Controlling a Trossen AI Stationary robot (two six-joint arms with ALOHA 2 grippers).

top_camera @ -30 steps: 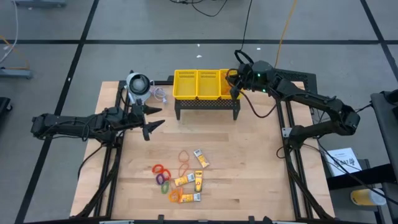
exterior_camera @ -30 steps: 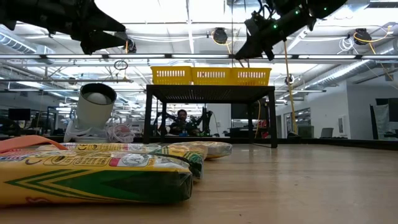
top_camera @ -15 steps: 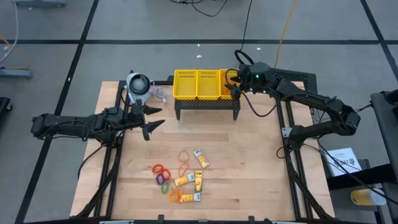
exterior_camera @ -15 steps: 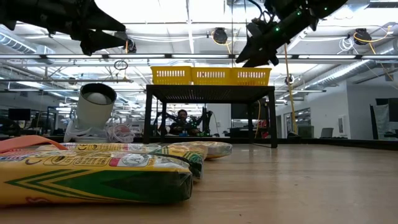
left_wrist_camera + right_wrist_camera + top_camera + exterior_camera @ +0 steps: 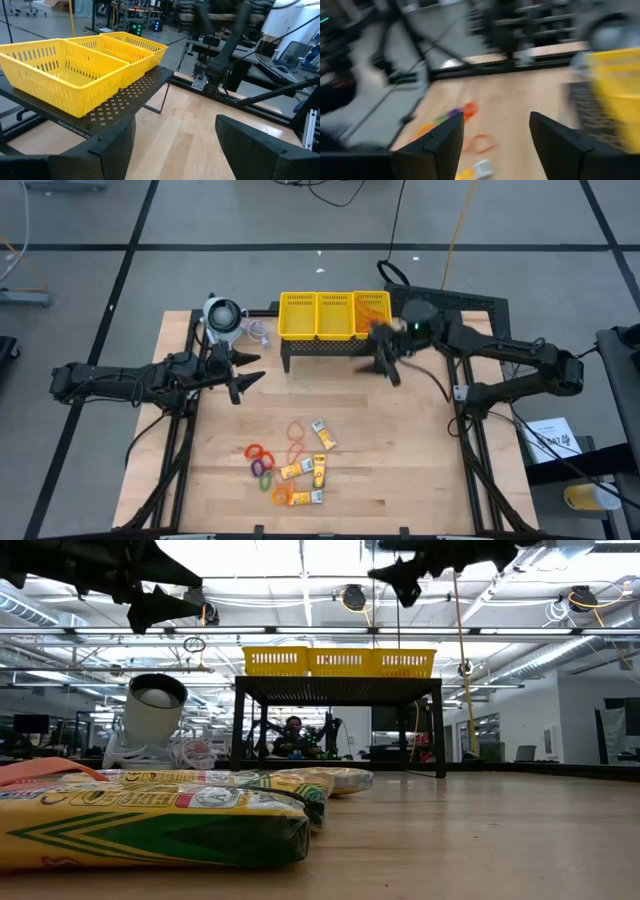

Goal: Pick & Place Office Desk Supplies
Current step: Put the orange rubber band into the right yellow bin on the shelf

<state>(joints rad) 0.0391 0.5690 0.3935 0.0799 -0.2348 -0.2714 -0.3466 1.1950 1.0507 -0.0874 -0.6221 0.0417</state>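
Right gripper (image 5: 388, 363): I see it just in front of the yellow mesh basket (image 5: 335, 315), by its right-hand compartment; fingers spread wide, nothing between them in its wrist view.
Left gripper (image 5: 238, 372): parked over the table's left side near the grey-white round device (image 5: 221, 316); jaws apart, holding nothing.
Supplies: the cluster lies on the bare wood near the front edge, well apart from both grippers: orange rubber-band loops (image 5: 296, 430), yellow-orange packets (image 5: 321, 435), coloured rings (image 5: 261, 457).
Basket content: something orange shows in the right-hand compartment; I think it is a rubber band, but it is too small to be sure.
Key relation: from the right gripper the cluster lies toward the front edge and to the robot's left; the nearest packet sits at a slant to the table edge.
Nearer arm: I judge the two about equally far off.
Next move: I expect a reach down and forward to the cluster's near side.
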